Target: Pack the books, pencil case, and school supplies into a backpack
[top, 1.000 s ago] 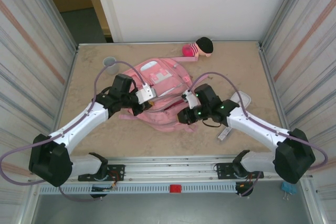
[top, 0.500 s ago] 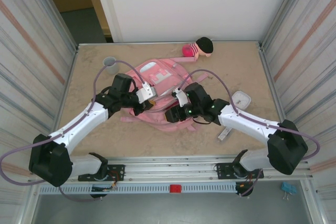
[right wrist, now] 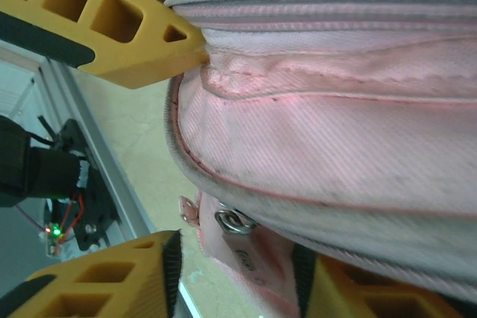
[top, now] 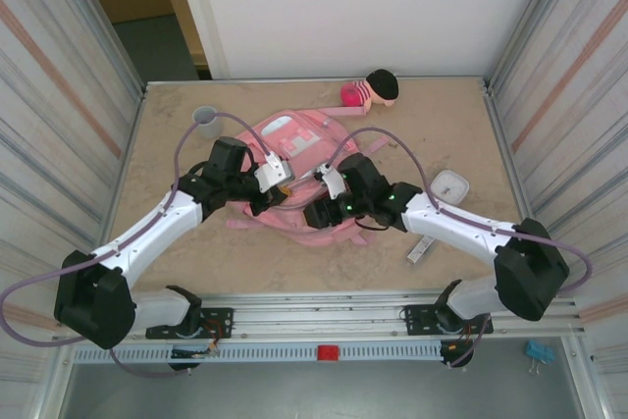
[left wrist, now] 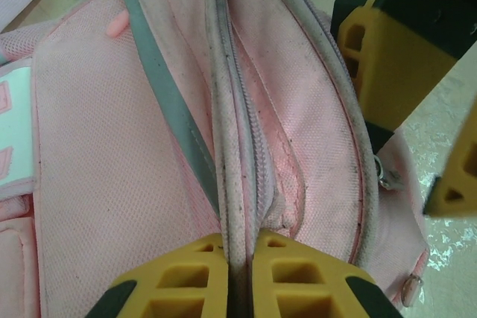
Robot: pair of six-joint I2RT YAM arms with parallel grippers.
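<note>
Packing looks barely begun. The pink backpack (top: 304, 149) lies front pockets up in the middle of the worktop, its zip seam seemingly closed. The white rounded-square box (top: 449, 184) and the grey-white strip (top: 420, 248) lie outside, to its right. The left pincer (left wrist: 240, 249) is clamped on the backpack's seam ridge. The right pincer (right wrist: 238, 269) stands open around a zip ring at its edge. The backpack's long axis runs far to near, its near end angled rightward.
</note>
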